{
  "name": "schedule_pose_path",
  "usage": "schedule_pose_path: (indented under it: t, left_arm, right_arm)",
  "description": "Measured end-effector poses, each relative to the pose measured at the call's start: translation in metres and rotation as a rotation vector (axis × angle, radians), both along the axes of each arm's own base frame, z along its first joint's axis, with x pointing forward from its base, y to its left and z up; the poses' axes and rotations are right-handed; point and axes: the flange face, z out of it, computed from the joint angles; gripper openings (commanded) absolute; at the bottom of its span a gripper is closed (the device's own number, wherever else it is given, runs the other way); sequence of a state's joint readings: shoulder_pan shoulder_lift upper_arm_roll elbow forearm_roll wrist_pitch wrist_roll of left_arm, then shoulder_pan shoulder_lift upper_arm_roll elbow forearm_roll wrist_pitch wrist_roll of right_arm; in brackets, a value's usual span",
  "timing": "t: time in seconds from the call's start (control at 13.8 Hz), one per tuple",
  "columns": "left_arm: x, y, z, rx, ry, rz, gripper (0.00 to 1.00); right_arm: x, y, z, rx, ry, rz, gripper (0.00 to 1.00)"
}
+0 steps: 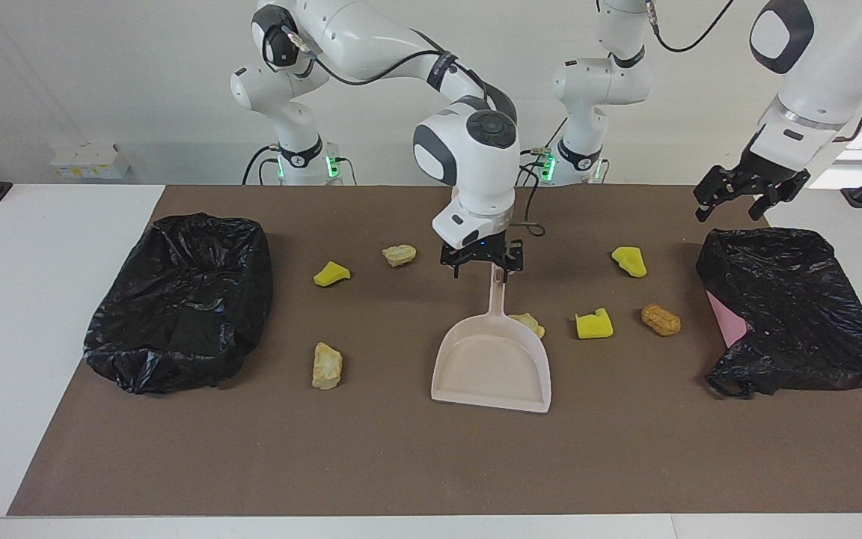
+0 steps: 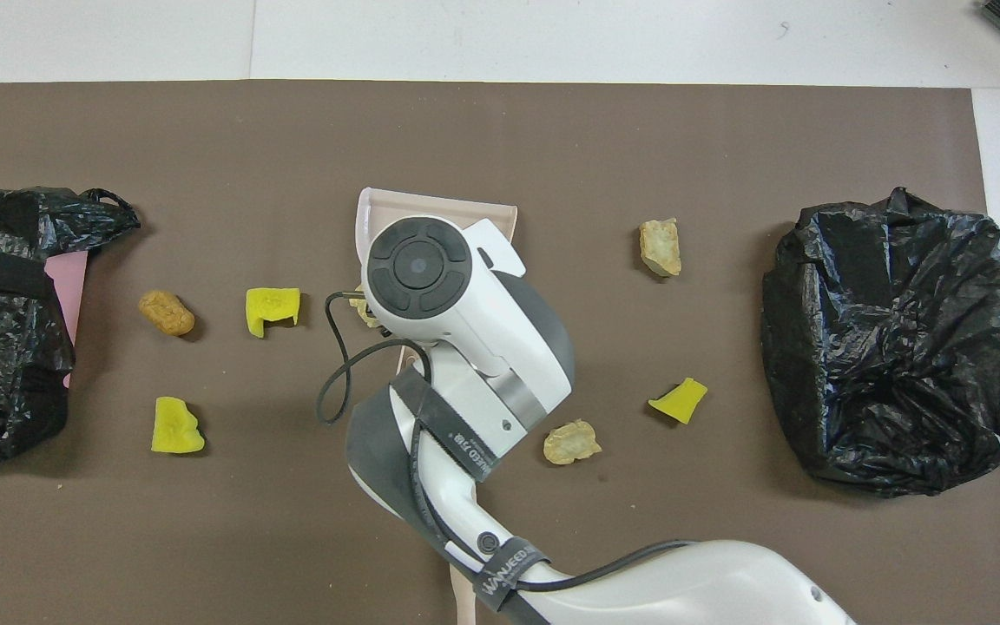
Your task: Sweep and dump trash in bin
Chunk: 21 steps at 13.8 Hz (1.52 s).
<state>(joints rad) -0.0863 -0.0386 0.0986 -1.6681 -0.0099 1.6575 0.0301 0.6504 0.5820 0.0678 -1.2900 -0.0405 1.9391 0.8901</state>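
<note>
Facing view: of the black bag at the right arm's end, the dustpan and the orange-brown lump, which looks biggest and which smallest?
1. Black bag at the right arm's end: largest.
2. Dustpan: clearly smaller.
3. Orange-brown lump: by far the smallest.

The dustpan [image 1: 492, 367] lies mid-table, one trash lump [image 1: 530, 323] touching it. Bins [image 1: 180, 299] sit at both table ends of it.

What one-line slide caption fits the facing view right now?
Right gripper open over the dustpan handle; left gripper open above a black bag; trash scattered around.
</note>
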Motion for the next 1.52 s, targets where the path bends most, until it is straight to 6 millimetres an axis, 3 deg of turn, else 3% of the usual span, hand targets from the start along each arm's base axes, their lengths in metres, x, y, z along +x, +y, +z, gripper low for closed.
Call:
schedule_pose_path:
  t: [0.43,0.65,0.94,1.23,1.38,1.52]
  left_arm:
    - [0.000,0.000,0.000,0.000,0.000,0.000,1.00]
    - [0.000,0.000,0.000,0.000,0.000,0.000,1.00]
    - [0.000,0.000,0.000,0.000,0.001,0.000,1.00]
    - [-0.001,-0.006,-0.001,-0.002,0.004,-0.013,1.00]
    - [-0.005,-0.015,-0.012,-0.007,0.025,-0.032,1.00]
    - [-0.007,-0.029,-0.030,-0.009,0.045,-0.056,1.00]
  right_arm:
    - [0.001,0.024,-0.043,-0.024,0.019,0.019,1.00]
    - [-0.008,0.036,-0.051,-0.031,0.023,0.009,0.97]
    - [-0.009,0.038,-0.058,-0.038,0.030,-0.008,0.91]
    - [-0.010,0.038,-0.062,-0.044,0.036,-0.011,0.73]
    - [-0.010,0.037,-0.064,-0.047,0.040,-0.017,0.62]
    - [-0.011,0.036,-0.067,-0.056,0.050,-0.024,0.37]
